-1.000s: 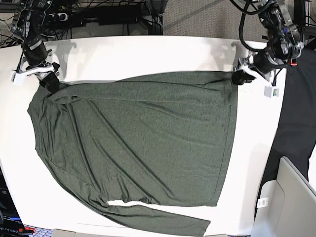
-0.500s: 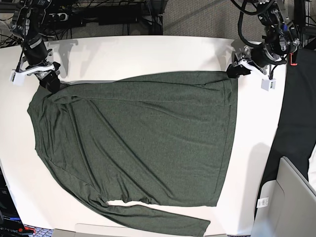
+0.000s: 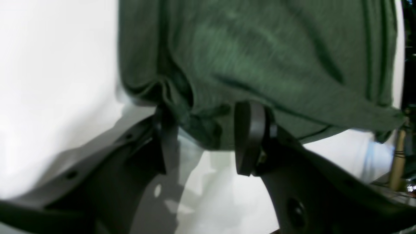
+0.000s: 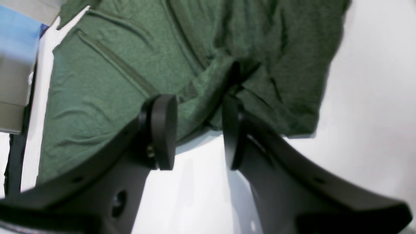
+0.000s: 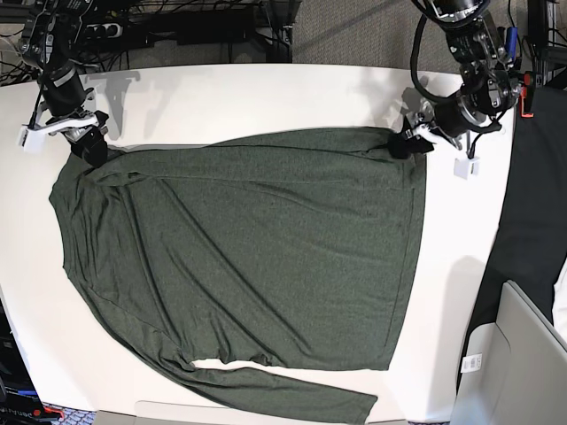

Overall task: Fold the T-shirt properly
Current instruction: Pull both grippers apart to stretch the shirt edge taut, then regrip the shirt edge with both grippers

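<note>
The dark olive-green T-shirt lies spread flat on the white table, with one long sleeve along the front edge. My left gripper is at the shirt's far right corner. In the left wrist view it is open, and the bunched hem lies loose between its fingers. My right gripper is at the far left corner. In the right wrist view it stands open over puckered fabric, with one finger against a raised fold.
A black cloth hangs beside the table's right edge. A pale box stands at the lower right. Cables and a power strip lie behind the table. The table's right edge is close to the left gripper.
My left gripper has moved left from beyond the shirt's corner onto it, and its jaws have widened. The right gripper and the shirt's body have stayed in place.
</note>
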You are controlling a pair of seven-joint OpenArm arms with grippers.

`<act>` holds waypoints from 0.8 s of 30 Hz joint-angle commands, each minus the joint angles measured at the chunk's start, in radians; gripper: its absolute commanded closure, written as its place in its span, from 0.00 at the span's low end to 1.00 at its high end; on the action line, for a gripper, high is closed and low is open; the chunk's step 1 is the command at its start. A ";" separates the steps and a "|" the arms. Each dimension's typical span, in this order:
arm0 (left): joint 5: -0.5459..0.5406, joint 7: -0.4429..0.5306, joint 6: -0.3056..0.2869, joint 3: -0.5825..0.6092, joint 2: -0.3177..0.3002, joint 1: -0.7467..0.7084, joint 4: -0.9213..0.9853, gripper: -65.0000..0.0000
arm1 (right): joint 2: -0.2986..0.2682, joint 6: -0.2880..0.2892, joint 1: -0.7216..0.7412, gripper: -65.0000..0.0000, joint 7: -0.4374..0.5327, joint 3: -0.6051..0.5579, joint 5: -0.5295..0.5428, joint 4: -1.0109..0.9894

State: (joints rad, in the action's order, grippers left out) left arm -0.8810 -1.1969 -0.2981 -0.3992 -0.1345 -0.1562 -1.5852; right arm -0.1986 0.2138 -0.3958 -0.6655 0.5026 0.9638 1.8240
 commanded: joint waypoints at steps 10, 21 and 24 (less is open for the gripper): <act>0.052 -0.038 0.010 -0.002 -0.011 0.040 0.084 1.00 | -0.011 0.016 -0.045 0.63 0.022 0.049 0.011 0.056; 0.049 -0.038 0.010 -0.007 -0.061 0.016 0.079 1.00 | 0.018 0.011 -0.059 0.63 0.020 0.049 0.011 -0.019; 0.049 -0.038 0.010 -0.007 -0.067 0.013 0.079 1.00 | 0.044 0.011 -0.053 0.63 0.020 0.049 0.027 -0.060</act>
State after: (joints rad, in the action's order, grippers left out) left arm -0.9024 -1.1896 -0.3042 -0.4015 -0.1936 -0.1364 -1.5043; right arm -0.1490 0.2153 -0.4488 -0.6567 0.5457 0.9794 1.7523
